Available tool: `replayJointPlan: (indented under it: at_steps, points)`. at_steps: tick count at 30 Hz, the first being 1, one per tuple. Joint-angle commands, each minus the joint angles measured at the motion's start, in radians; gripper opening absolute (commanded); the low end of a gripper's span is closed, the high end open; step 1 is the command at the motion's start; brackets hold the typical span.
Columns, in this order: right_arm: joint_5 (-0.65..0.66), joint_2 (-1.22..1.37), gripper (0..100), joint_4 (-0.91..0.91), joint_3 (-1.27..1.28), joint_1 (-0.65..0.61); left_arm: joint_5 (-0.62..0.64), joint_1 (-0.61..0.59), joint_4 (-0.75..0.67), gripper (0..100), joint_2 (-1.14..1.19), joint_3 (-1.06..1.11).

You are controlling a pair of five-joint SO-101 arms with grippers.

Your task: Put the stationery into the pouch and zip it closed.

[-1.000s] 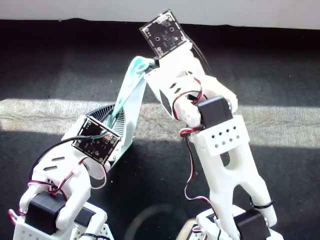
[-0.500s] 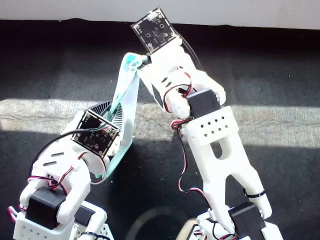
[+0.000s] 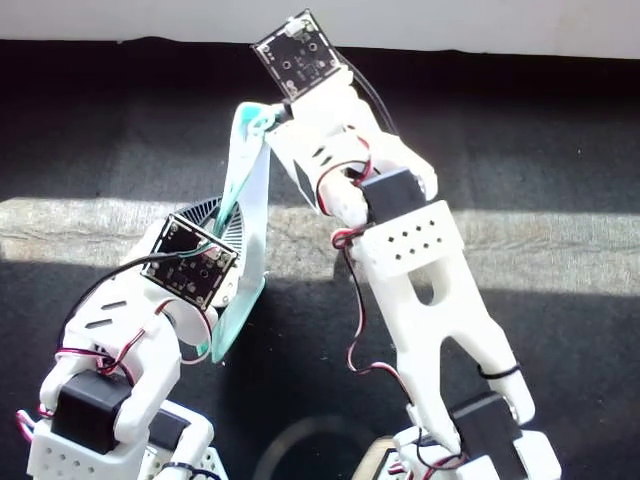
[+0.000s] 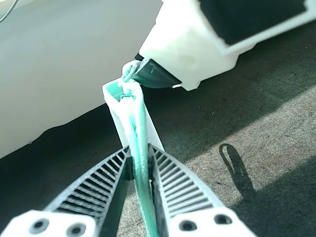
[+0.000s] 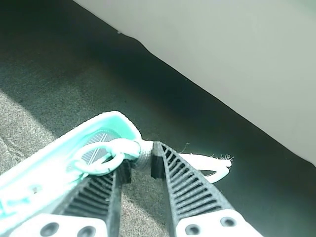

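1. My left pincer [image 4: 139, 163] is pressed together on the pouch [image 4: 129, 106]. Its ribbed fingers [image 4: 177, 190] sit one on each side of the mint-green zip seam, which runs out between them.
2. My right pincer [image 5: 140, 160] is nipped on the zip pull [image 5: 106, 154]. The pale looped cord leaves its tips and joins the far corner of the pouch [image 5: 59, 150].
3. In the high view the left pincer [image 3: 225, 235] grips the pouch [image 3: 250, 195] about midway along its zip edge. The right pincer [image 3: 272, 118] has it at the far, upper tip.
4. The pouch hangs between the two, off the surface [image 3: 560, 150], standing on edge and leaning from near left up toward the far side. It is white with mint-green trim. I cannot tell how far along the zip is drawn, nor what is inside.
5. From the left wrist view, the right pincer's dark tip [image 4: 155, 74] touches the zip pull [image 4: 129, 70] just at the pouch's top corner.
6. The surface is dark and cloth-like. A band of sunlight [image 3: 560, 245] crosses it from left to right beneath both arms.
7. A pale wall [image 3: 500, 20] runs along the far edge.
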Motion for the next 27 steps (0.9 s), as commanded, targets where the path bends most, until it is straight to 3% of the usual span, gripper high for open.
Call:
replayJointPlan:
  at_steps: [1, 13, 27]
  points:
    - [0.006, 0.156, 0.5, -0.039, -0.074, 0.174, 0.006, -0.001, 0.06, 1, -0.104, -0.035]
    - [0.002, 0.386, 0.5, 0.053, -0.308, 0.214, 0.006, -0.001, 0.101, 1, -0.185, -0.015]
    - [0.002, 0.495, 0.5, 0.074, -0.374, 0.286, 0.006, -0.002, 0.103, 1, -0.208, -0.021]
